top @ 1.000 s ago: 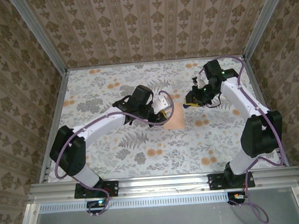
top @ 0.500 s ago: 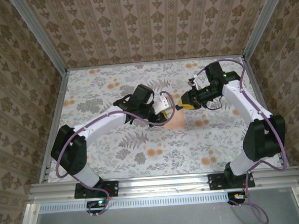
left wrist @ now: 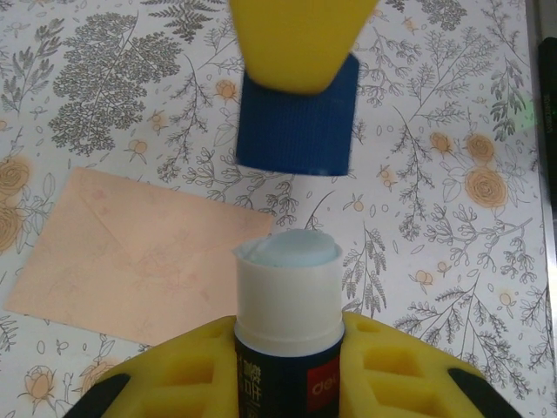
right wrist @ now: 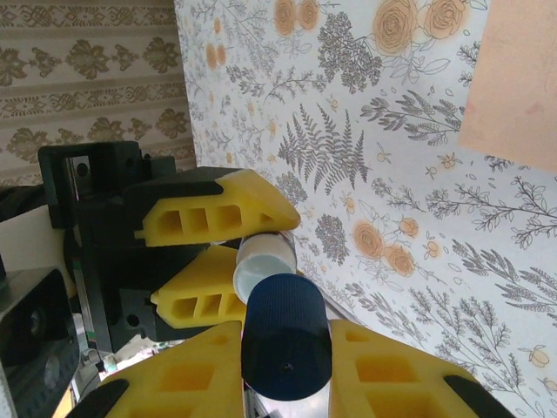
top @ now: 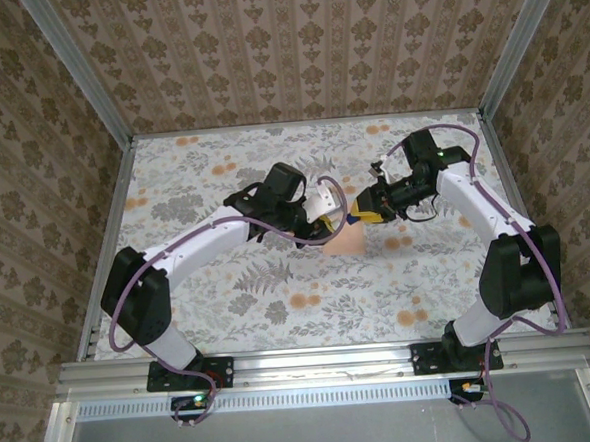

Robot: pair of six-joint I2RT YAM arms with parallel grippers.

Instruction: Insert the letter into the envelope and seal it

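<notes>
Clamping a glue stick (left wrist: 287, 300) at the bottom of the left wrist view, the left gripper (top: 325, 212) shows its pale blue tip uncapped. Just beyond, the right gripper (top: 365, 215) pinches the blue cap (left wrist: 298, 122), apart from that tip. Below the 2 grippers, the envelope (left wrist: 130, 261) lies flat on the floral table (left wrist: 435, 218), centre-left.
</notes>
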